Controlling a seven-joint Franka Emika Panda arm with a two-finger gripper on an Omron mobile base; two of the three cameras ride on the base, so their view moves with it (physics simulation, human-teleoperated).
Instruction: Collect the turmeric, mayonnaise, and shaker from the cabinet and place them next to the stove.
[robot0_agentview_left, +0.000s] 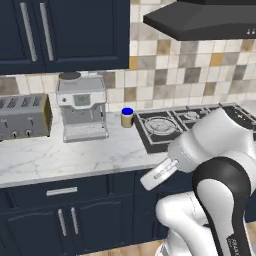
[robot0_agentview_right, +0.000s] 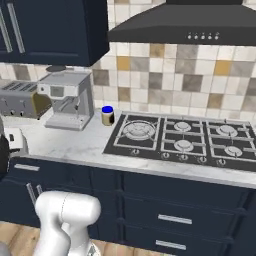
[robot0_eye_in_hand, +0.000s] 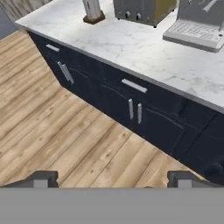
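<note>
Blue-lidded mayonnaise (robot0_agentview_left: 127, 117) stands beside the stove (robot0_agentview_right: 187, 137), well apart from the spread, empty tool (robot0_eye_in_hand: 112, 178).

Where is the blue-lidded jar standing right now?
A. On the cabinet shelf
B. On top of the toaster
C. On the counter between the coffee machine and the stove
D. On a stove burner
C: the blue-lidded jar stands on the marble counter, just left of the stove and right of the coffee machine.

Marble surface (robot0_agentview_left: 60, 155), navy base cabinets (robot0_eye_in_hand: 131, 109), mosaic tile wall (robot0_agentview_right: 165, 80), black hood (robot0_agentview_right: 185, 25), wood plank floor (robot0_eye_in_hand: 57, 135).
</note>
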